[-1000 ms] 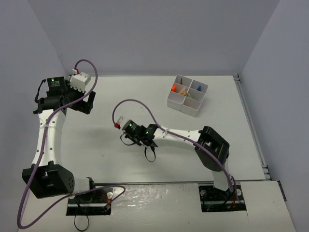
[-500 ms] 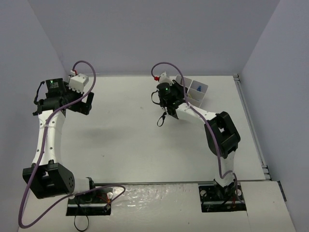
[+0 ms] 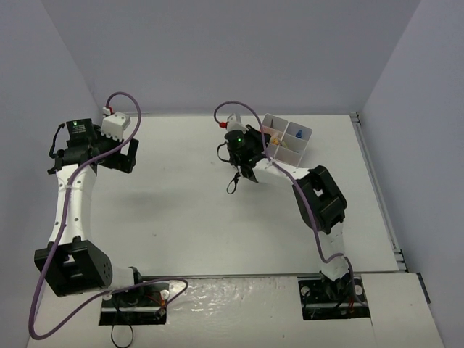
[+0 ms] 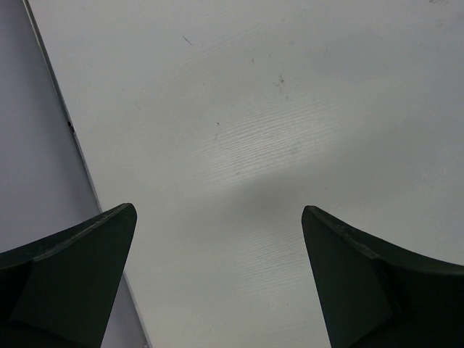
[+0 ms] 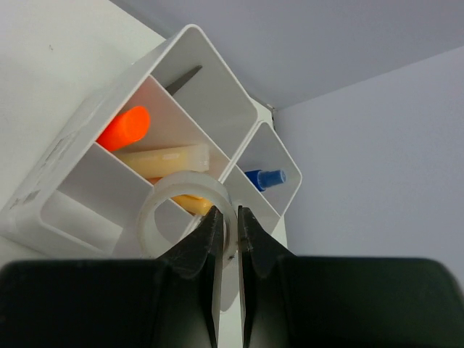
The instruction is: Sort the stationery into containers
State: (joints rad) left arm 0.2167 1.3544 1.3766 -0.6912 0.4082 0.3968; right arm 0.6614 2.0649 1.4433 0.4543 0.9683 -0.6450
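Observation:
My right gripper [image 5: 226,214] is shut on the clear tape ring [image 5: 181,188] and holds it just in front of the white six-compartment tray [image 5: 80,145]. One compartment holds the marker's orange cap [image 5: 123,128] and the yellow bar [image 5: 163,159]. The far compartment holds a thin grey stick [image 5: 185,78], and the right one the blue-capped bottle [image 5: 264,177]. The small grey block is not visible. In the top view the right gripper [image 3: 251,141] is at the tray's [image 3: 296,154] left side. My left gripper [image 4: 217,210] is open and empty over bare table.
The left gripper [image 3: 127,154] hovers at the table's far left, close to the left wall. The table's left edge strip [image 4: 72,138] runs under it. The back wall stands right behind the tray.
My right arm has swung from the table's middle up and back to the tray, carrying the tape ring. The left arm has hardly moved.

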